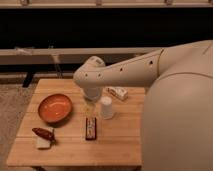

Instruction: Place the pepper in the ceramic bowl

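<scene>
The pepper [43,133] is small, dark red and tapered. It lies at the table's front left, resting partly on a pale block [44,143]. The ceramic bowl [55,108] is round, orange-brown and empty, just behind the pepper on the left side of the table. My gripper [89,106] hangs down from the pale arm over the middle of the table, between the bowl and a white cup [106,107]. It is to the right of the bowl and well apart from the pepper.
A dark rectangular box [90,128] lies just in front of the gripper. A small white carton [117,92] lies behind the cup. The wooden table [120,145] is small. My arm and body fill the right side of the view.
</scene>
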